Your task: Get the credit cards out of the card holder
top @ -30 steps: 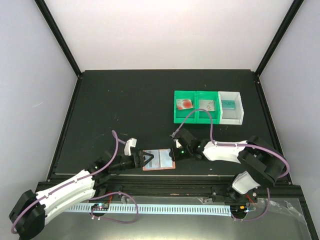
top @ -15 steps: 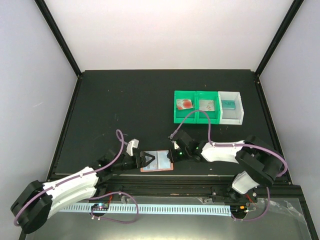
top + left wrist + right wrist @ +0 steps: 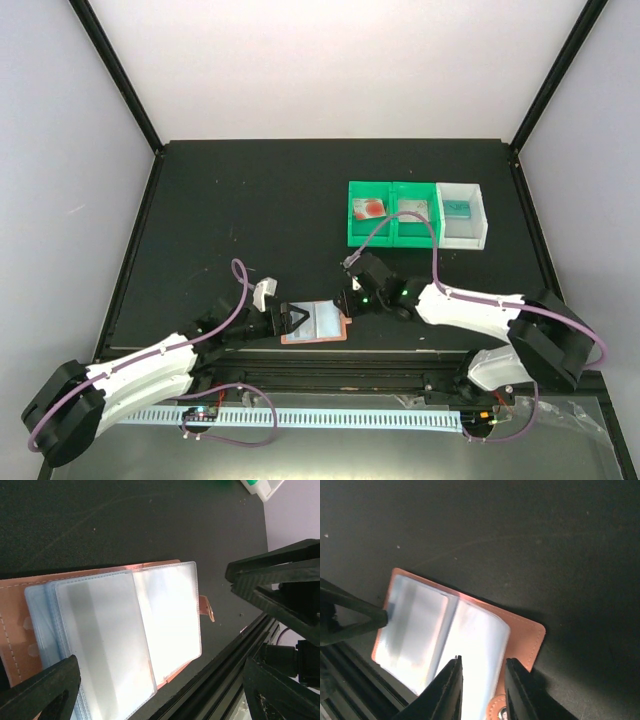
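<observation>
Table (image 3: 250, 205): black, matte, framed by black rails.
Green bins (image 3: 372, 237): two, joined side by side, right of centre, far half.
White bin (image 3: 462, 241): touched the green pair's right side.
Slotted white strip (image 3: 330, 417): lay along the near edge.

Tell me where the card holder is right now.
In the top view the card holder lies open near the table's front edge, between the left gripper on its left and the right gripper on its right.

The table (image 3: 250, 220) holds one card holder (image 3: 318, 322), two green bins (image 3: 368, 236) (image 3: 412, 236), one white bin (image 3: 465, 238) and three credit cards (image 3: 369, 209) (image 3: 413, 210) (image 3: 458, 207), one in each bin, plus two grippers, the left gripper (image 3: 293, 320) and the right gripper (image 3: 351, 300).
</observation>
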Controlling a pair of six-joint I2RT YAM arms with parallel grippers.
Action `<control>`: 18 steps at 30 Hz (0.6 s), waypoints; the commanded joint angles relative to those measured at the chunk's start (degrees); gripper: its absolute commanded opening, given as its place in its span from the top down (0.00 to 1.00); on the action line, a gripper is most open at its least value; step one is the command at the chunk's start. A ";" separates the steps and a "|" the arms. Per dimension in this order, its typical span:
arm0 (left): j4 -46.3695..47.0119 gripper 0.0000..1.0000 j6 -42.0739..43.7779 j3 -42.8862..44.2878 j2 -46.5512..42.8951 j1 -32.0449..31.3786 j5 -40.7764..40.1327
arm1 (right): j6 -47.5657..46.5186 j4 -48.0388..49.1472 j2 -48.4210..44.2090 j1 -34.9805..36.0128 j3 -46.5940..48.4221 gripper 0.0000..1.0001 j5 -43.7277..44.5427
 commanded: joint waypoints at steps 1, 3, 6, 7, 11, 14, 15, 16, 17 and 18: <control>1.30 0.10 0.73 0.22 0.01 0.25 -1.34 | 1.11 -1.49 -2.07 1.56 1.86 0.71 1.67; 1.35 0.10 0.71 0.14 0.14 0.29 -1.66 | 2.01 -0.06 -2.22 2.57 2.14 0.70 1.27; 1.88 0.10 0.60 -0.17 0.50 0.28 -1.96 | 3.33 3.53 -0.92 3.74 2.53 0.71 -0.92; 2.17 0.10 0.50 -0.28 0.72 0.28 -2.03 | 3.61 4.22 0.04 3.89 2.89 0.71 -1.78; 2.50 0.10 -0.05 -0.42 1.23 0.29 -2.08 | 4.30 6.35 4.38 4.71 4.55 0.71 -3.76; 3.33 0.10 -0.33 -0.83 1.20 0.29 -2.14 | 4.76 7.86 7.27 4.76 5.68 0.71 -5.19; 3.34 0.10 -0.29 -0.84 1.24 0.29 -2.25 | 5.07 8.42 8.18 4.72 5.84 0.71 -5.72; 3.32 0.10 -0.25 -0.80 1.31 0.29 -2.36 | 5.31 9.21 9.00 4.75 5.81 0.71 -6.44; 3.52 0.10 -0.29 -0.88 1.37 0.28 -2.41 | 5.84 9.90 9.76 4.80 5.67 0.71 -7.03; 3.76 0.11 -0.25 -0.97 1.48 0.28 -2.46 | 6.33 10.79 10.50 4.80 5.35 0.71 -7.57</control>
